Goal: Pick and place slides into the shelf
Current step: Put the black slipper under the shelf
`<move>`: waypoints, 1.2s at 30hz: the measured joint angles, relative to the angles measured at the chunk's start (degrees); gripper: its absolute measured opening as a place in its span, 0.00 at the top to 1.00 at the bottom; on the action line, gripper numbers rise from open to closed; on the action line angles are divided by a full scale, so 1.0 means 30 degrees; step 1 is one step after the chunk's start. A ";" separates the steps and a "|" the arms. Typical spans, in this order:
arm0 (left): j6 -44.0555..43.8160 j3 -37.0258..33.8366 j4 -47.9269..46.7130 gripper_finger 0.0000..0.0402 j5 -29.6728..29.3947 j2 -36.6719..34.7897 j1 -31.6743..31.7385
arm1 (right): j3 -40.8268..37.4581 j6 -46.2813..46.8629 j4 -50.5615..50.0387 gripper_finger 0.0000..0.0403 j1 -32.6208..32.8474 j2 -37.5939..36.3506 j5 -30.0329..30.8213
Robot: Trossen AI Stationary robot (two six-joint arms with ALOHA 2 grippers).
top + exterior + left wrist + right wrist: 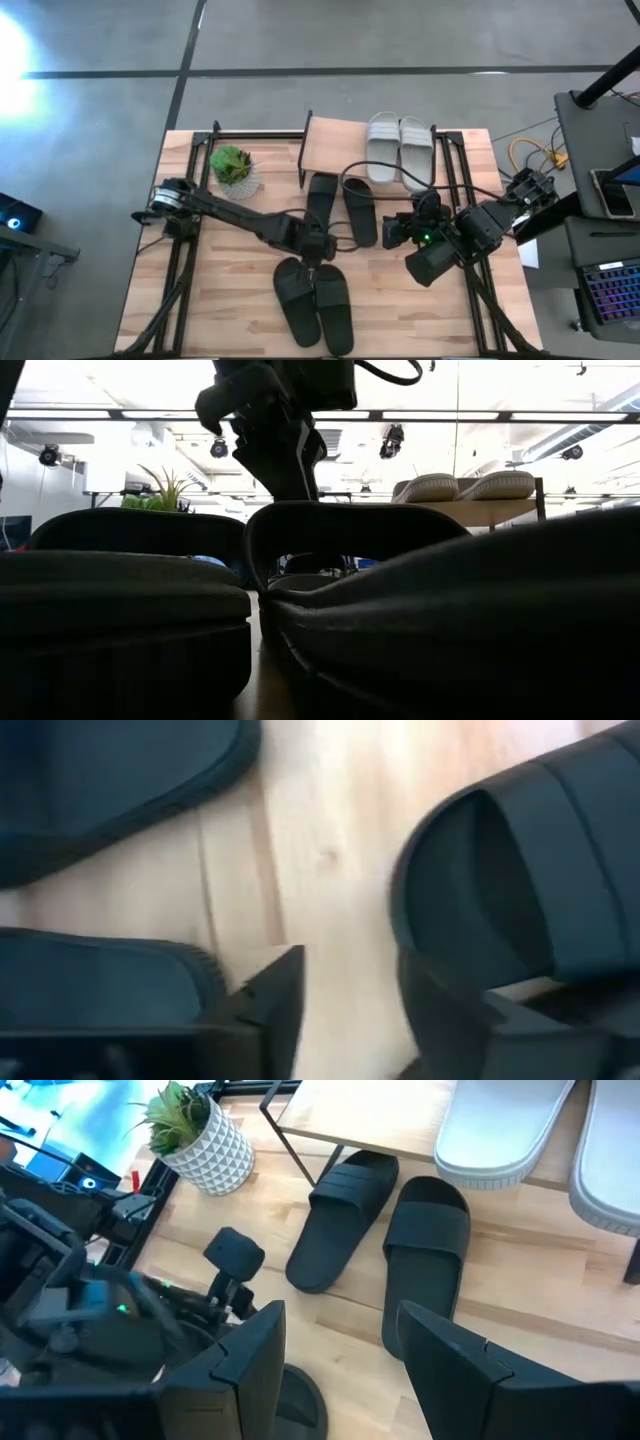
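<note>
Right now my left gripper (318, 252) hangs low over the middle of the table (230, 310) with its fingers partly open and nothing between them, poised just above the toe end of the nearer pair of black slides (315, 300); in its wrist view one finger sits over bare wood between two of the slides and the other beside a strap. My right gripper (398, 232) waits just right of the second black pair (340, 205), its fingers parted and empty, with the left arm showing ahead of it in its own wrist view. That second pair lies with its toes tucked partly under the shelf (335, 145), while the two light grey slides (400, 148) rest on top of the plank. A small potted plant (235, 170) stands off to the left of the shelf, well clear of my path. I judge these slides to be light, rubbery and somewhat floppy, so a pinch at the heel would let the sole droop. The wide strap looks like the sensible place to take hold: one finger under its arch, the other over it, near the middle so the slide hangs level. The rubber should give decent friction, though it may flex as I close, so I would squeeze slowly.
</note>
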 joint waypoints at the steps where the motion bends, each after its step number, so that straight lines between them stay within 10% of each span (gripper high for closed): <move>1: 0.0002 0.0000 0.0004 0.72 0.0246 0.0000 0.0076 | 0.0000 0.0000 0.0014 0.54 0.0000 0.0000 0.0000; 6: 0.0258 0.0000 -0.0015 0.97 0.1066 0.0007 0.0830 | 0.0000 0.0007 0.0053 0.54 0.0000 0.0000 0.0007; 15: 0.1143 -0.1726 0.0979 1.00 0.4240 0.0007 0.2708 | 0.0000 -0.0006 0.0088 0.54 0.0000 0.0000 0.0015; 36: 0.1048 -0.3496 0.5057 1.00 0.0576 0.1297 0.5393 | -0.0047 0.0134 0.0040 0.54 -0.0007 -0.0007 0.0572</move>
